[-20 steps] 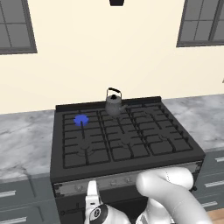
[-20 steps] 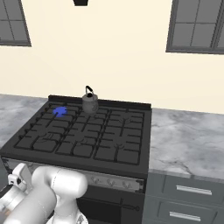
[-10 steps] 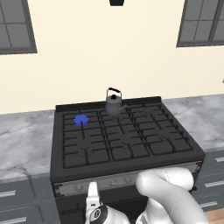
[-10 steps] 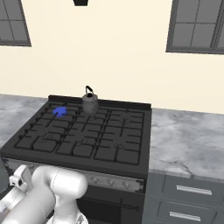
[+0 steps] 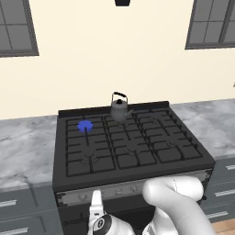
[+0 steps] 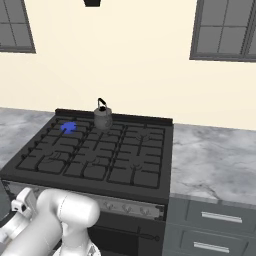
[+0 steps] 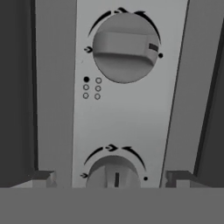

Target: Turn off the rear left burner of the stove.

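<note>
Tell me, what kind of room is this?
It looks like a kitchen. There is a black stove with a blue flame on its rear left burner, a kettle sitting at the back, and a grey marble counter with drawers underneath.

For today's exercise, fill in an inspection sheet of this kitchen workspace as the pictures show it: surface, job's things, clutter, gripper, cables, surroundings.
Surface: grey marble counter either side of the stove.
Job's things: rear left burner shows a blue flame; knobs on the silver front strip, one large knob facing the hand.
Clutter: grey kettle on the rear middle grate.
Gripper: gripper open, close before the knob strip, touching nothing.
Cables: nothing seen.
Surroundings: cream wall, two windows, grey drawers.
</note>
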